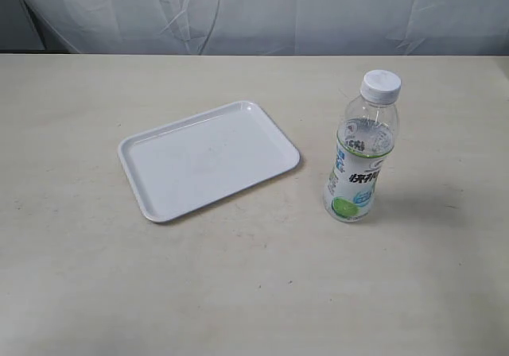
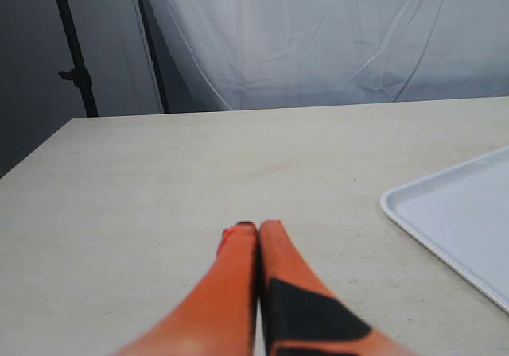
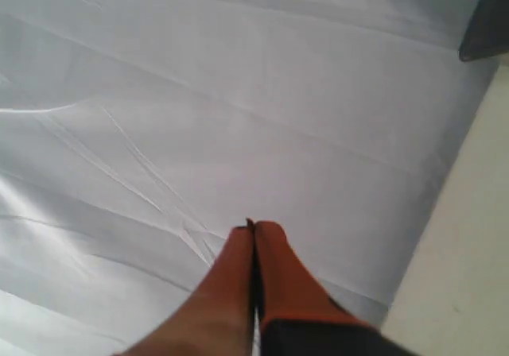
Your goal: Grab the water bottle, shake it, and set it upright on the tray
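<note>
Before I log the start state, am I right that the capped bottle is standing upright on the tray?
Not quite: the capped bottle stands upright on the table beside the tray, not on it; the exterior view shows this.

Small clear plastic water bottle (image 1: 362,151): white screw cap, white, green and blue label with dark characters. Capped. Upright on the tabletop, right of centre, closer to the right edge than the left, roughly midway between far and near edges.

Flat white rectangular plastic tray (image 1: 208,159): rounded corners, low raised rim. Flat on the tabletop just left of centre, skewed to the table edges. Near the bottle, not touching; bottle off the tray, beside its right-hand corner.
</note>
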